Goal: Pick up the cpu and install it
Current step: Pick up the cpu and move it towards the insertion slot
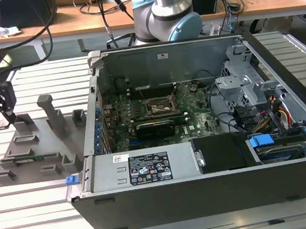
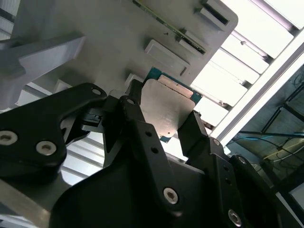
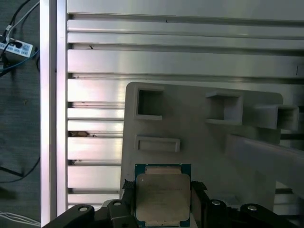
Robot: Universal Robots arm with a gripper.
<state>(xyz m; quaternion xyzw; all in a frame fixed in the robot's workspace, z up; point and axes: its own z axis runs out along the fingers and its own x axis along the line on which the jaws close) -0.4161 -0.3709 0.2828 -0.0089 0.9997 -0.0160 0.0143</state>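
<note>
A: At the exterior view's left?
B: Gripper, low over the far end of the grey holder tray, on the slatted metal table.

A: Wide or narrow?
B: Narrow, pinched on the cpu. In the second wrist view, one black finger against one edge and another against the opposite edge. Same grip in the first wrist view: cpu between the two fingers, silver top toward the camera, green rim around it.

A: Lifted clear of the tray?
B: Yes. Over the tray's flat grey face, near a low rectangular block.

A: Further right?
B: Open computer case lying on its side, just beside the tray and well apart from the gripper. Inside, the green motherboard, with the dark square socket and its metal frame near the middle. Behind the case, the arm's base. Toward the right wall, a silver drive cage, then a bundle of coloured wires.
</note>
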